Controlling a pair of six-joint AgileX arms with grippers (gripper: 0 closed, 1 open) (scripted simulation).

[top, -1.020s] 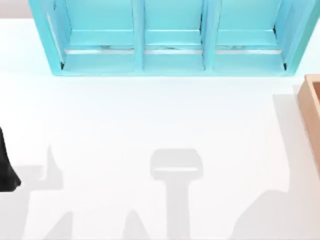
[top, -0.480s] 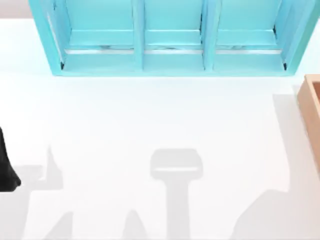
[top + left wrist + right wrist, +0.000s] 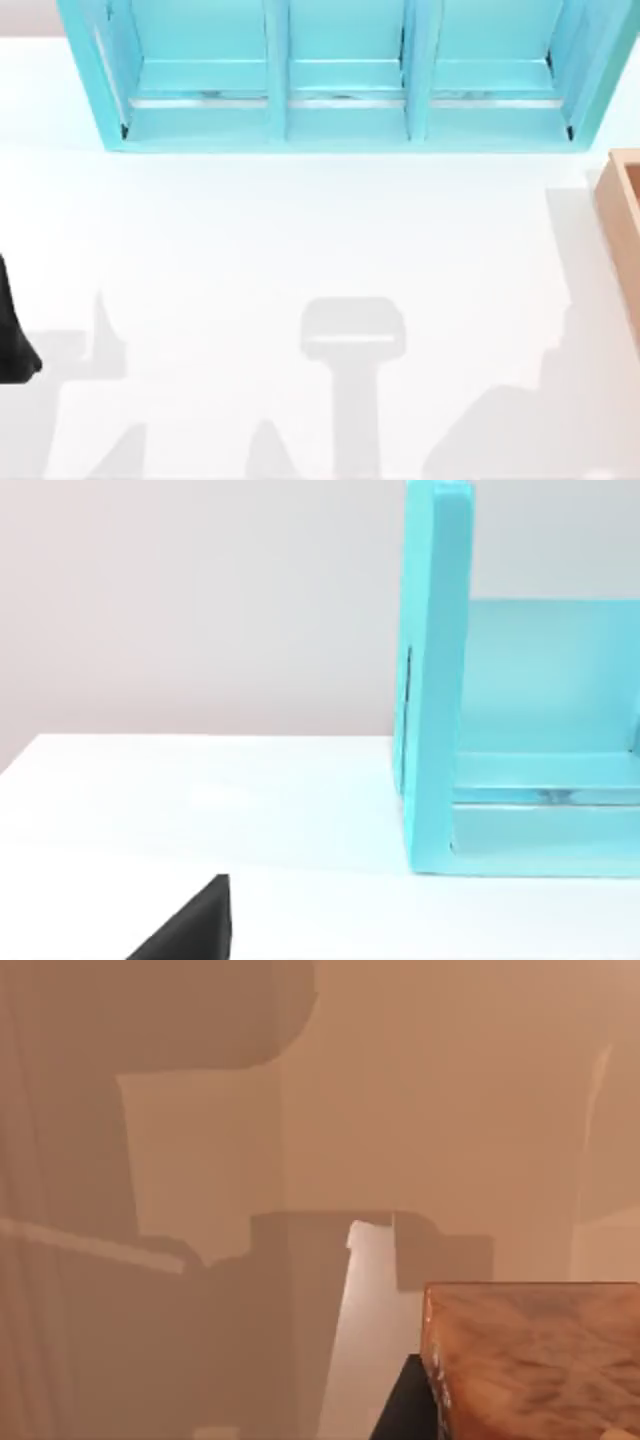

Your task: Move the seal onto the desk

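Wooden box [image 3: 625, 235] cut by right edge

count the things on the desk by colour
turquoise: 1, shelf unit
tan: 1, wooden box
white: the desk itself, not counted
total: 2
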